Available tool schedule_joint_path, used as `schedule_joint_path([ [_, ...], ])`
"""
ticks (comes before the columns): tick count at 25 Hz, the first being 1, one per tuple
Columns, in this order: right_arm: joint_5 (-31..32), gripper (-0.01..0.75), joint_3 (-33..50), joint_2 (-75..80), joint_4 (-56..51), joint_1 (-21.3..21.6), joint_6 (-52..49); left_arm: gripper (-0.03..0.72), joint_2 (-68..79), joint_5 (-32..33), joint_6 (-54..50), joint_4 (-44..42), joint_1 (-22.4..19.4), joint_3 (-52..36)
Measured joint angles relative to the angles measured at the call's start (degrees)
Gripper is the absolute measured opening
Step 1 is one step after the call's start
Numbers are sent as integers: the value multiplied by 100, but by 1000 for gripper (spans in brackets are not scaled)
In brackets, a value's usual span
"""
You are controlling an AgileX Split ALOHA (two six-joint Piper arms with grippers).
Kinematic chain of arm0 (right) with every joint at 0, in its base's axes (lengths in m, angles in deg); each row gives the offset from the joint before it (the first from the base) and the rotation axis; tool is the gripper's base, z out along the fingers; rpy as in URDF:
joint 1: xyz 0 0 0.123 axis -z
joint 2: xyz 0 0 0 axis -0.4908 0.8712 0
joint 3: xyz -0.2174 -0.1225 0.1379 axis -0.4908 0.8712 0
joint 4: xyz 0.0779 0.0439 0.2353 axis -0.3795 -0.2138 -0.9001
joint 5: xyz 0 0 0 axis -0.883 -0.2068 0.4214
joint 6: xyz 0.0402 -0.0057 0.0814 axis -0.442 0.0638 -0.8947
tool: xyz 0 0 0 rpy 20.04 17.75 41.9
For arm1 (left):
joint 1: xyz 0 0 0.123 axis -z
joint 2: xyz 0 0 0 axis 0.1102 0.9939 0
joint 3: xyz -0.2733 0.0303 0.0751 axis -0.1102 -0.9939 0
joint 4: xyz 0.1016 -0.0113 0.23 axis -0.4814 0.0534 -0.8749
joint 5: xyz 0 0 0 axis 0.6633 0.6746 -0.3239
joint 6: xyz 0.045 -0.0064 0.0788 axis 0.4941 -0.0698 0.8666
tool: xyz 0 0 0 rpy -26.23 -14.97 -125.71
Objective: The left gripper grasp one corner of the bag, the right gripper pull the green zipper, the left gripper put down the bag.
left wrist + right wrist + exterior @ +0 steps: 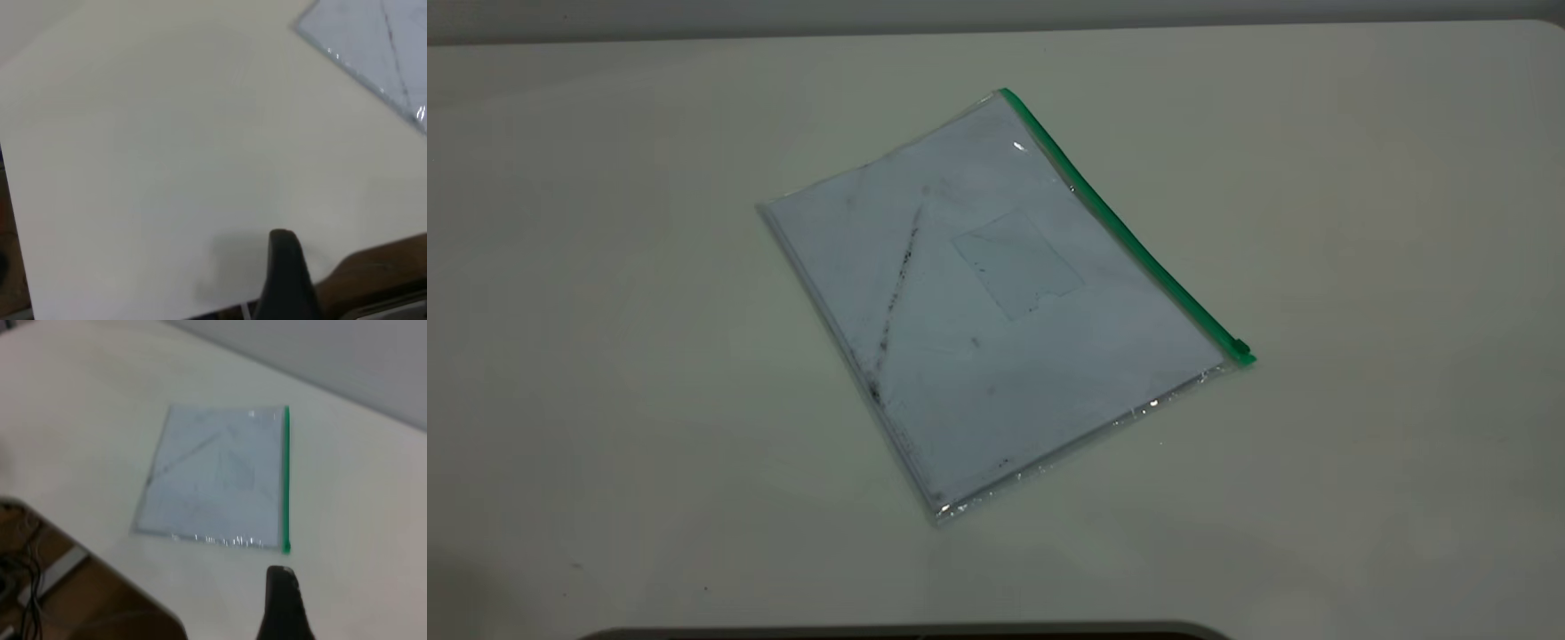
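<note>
While both arms stay off to the sides, the bag (996, 302) lies flat mid-tabletop (1360, 222), green zipper (1129, 233) closed along its right edge. Each wrist view shows only one dark fingertip, but both hands are open.

Table (1360, 178): plain off-white top, rounded far right corner in the exterior view. One item lies directly on it, near the middle: bag (996, 311), flat, turned at an angle to the table edges. Clear plastic, white paper with a dark diagonal streak inside. Zipper (1129, 233) runs along the bag's right long edge; slider at the near end, by the corner (1223, 369).
</note>
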Motion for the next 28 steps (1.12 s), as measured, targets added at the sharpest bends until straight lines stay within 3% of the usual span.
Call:
schedule_joint_path([
  [6, 13, 562, 559, 0, 86, 0, 34, 590, -1599, 0, -105, 55, 0, -1042],
  [15, 19, 562, 591, 0, 131, 0, 28, 590, -3596, -24, 35, 942, 0, -2372],
  [20, 19, 562, 591, 6, 143, 0, 28, 590, -3973, -61, 45, 976, 0, -2993],
  [28, 19, 562, 592, 6, 149, 0, 28, 590, -4007, -168, 45, 991, 0, -3084],
])
